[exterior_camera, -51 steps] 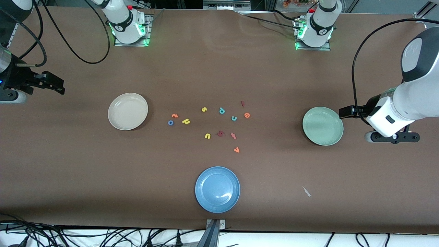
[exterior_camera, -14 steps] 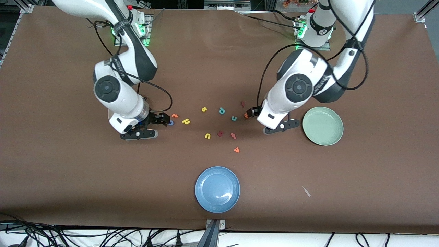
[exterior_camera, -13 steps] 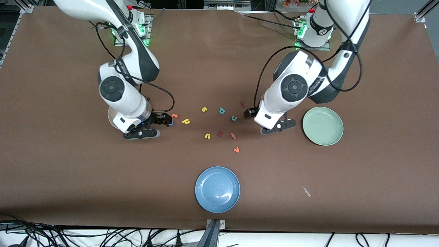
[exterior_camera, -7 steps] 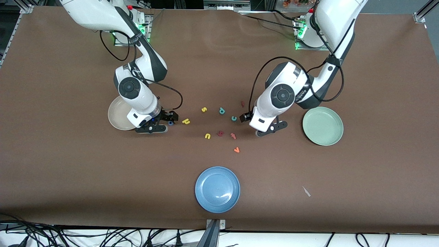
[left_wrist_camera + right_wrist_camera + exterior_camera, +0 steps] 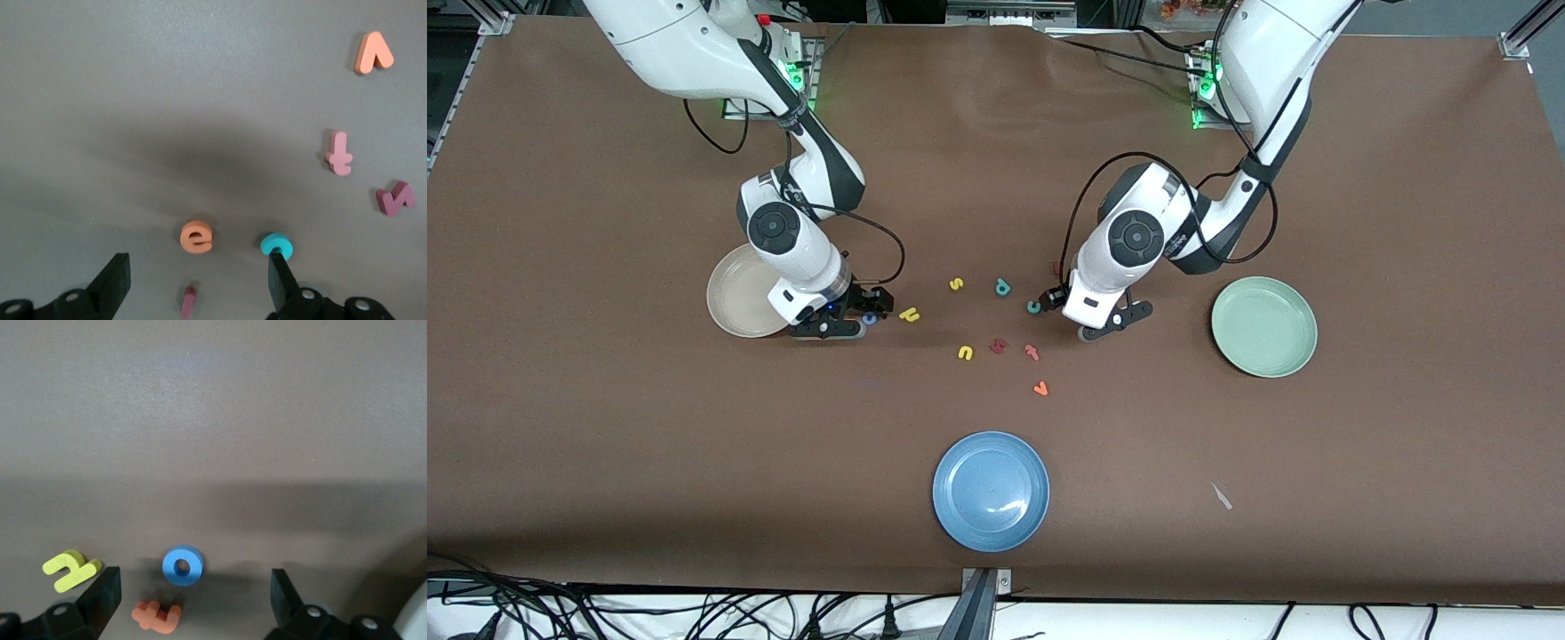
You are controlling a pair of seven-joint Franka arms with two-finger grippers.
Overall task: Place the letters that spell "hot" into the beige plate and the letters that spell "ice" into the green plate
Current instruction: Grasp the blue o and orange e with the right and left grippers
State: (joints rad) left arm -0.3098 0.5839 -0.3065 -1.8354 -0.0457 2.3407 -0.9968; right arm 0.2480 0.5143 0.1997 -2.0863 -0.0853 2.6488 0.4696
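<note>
Matte brown table (image 5: 1316,533); both grippers (image 5: 193,283) (image 5: 190,593) spread over small foam letters.

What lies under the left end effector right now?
Under the open left end effector lie the orange e and dark red i; the teal c lies below one finger. The i's lower end is cut off.

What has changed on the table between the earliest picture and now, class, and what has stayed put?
Both arms swung in from the table's ends. The right gripper now hangs open over the blue o beside the beige plate; the left gripper hangs open over the orange e. Nothing has been grasped. All letters and the three plates lie where they were.
</note>
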